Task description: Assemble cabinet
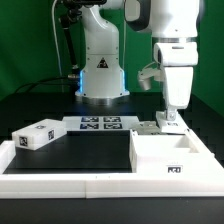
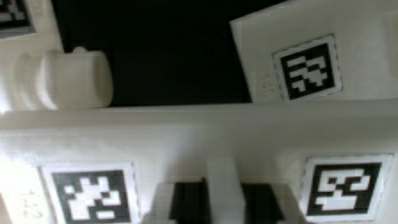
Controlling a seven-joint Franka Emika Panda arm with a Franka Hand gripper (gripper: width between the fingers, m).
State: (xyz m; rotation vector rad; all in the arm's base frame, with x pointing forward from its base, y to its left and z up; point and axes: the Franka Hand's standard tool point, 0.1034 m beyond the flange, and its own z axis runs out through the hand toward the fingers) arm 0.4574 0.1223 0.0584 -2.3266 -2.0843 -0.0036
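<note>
The cabinet body [image 1: 150, 168], an open white box with a marker on its front wall, stands at the exterior view's right. My gripper [image 1: 172, 121] reaches straight down just behind it. In the wrist view the two dark fingers [image 2: 189, 203] stand close together around a thin white ridge. My gripper [image 2: 222, 202] is shut on a white panel [image 2: 178, 140] that bears a marker on each side of the fingers. A rounded white knob [image 2: 57, 78] and another marked white panel [image 2: 306, 62] lie beyond it.
A loose white block [image 1: 40, 134] with markers lies at the exterior view's left. The marker board [image 1: 100, 123] lies in front of the robot base [image 1: 100, 70]. A long low white rail [image 1: 80, 187] borders the front of the table.
</note>
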